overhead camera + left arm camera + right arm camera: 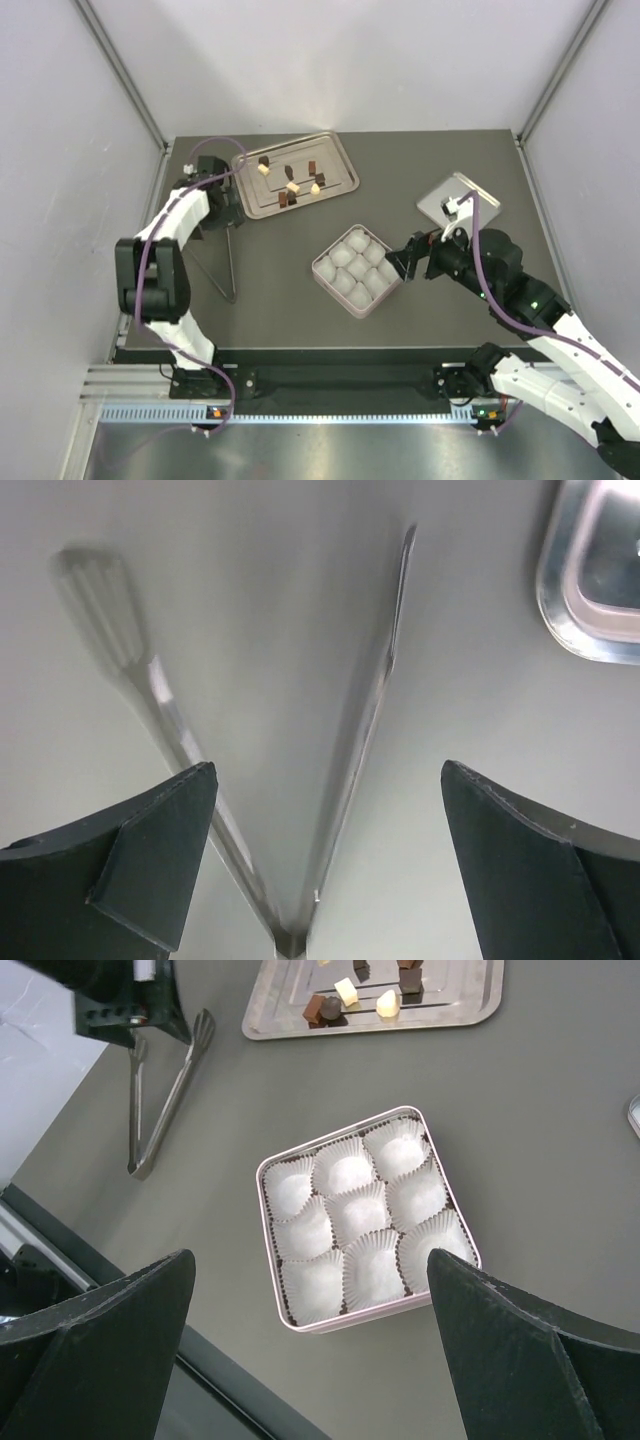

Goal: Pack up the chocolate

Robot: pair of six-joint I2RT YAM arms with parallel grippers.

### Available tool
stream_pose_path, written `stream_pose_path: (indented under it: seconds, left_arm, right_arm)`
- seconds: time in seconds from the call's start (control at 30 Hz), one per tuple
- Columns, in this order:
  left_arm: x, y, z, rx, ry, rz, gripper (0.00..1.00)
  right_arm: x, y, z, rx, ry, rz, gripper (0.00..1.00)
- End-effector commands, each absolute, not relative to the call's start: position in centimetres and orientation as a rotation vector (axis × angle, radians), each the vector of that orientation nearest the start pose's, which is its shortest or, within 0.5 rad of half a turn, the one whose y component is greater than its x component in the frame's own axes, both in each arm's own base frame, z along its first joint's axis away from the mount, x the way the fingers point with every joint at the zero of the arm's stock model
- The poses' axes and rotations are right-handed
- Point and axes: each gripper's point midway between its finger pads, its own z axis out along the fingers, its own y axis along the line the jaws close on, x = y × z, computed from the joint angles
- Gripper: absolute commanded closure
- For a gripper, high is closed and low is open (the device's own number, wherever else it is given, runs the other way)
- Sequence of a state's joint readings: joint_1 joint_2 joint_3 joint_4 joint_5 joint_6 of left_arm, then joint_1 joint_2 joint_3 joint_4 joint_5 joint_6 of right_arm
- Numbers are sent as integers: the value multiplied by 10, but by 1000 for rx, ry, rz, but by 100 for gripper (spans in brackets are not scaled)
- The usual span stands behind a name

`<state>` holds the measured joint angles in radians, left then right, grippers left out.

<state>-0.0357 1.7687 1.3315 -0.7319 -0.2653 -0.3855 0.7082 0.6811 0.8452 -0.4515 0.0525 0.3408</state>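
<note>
Several small dark and cream chocolate (293, 182) pieces lie on a silver tray (336, 165) at the back of the table, also visible in the right wrist view as chocolate (345, 995) on the tray (455, 1005). The pink box (334, 292) sits mid-table, its white paper cups empty. My right gripper (405, 262) hovers open just right of it, the box (366, 1310) below its spread fingers (310, 1255). My left gripper (227, 214) is open, left of the tray, over metal tongs (375, 710) lying on the table; nothing is between its fingertips (330, 770).
The tongs (228, 270) lie in a V, hinge toward the near edge. A small square metal lid (458, 198) rests at the right rear, behind the right arm. The tray corner (590, 590) shows in the left wrist view. Grey walls enclose the table.
</note>
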Motion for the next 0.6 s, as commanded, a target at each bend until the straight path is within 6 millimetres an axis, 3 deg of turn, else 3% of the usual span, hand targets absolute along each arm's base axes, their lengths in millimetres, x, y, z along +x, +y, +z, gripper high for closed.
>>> stream_pose_path:
  seconds: [0.0, 0.17, 0.23, 0.27, 0.47, 0.57]
  left_arm:
    - [356, 16, 122, -716, 2473, 161, 1]
    - [306, 24, 109, -771, 2453, 204, 1]
    - [300, 22, 104, -777, 2447, 182, 1]
    - [291, 19, 91, -777, 2470, 169, 1]
    - [300, 1, 76, -697, 2438, 14, 1]
    - [301, 5, 63, -700, 2499, 67, 1]
  right_arm:
    - [206, 180, 294, -288, 1822, 695, 0]
    - [201, 179, 294, -298, 1817, 713, 0]
    - [201, 179, 293, -303, 1817, 707, 0]
    - [201, 179, 293, -304, 1817, 706, 0]
    - [202, 184, 293, -321, 1825, 720, 0]
    - [203, 183, 294, -317, 1821, 715, 0]
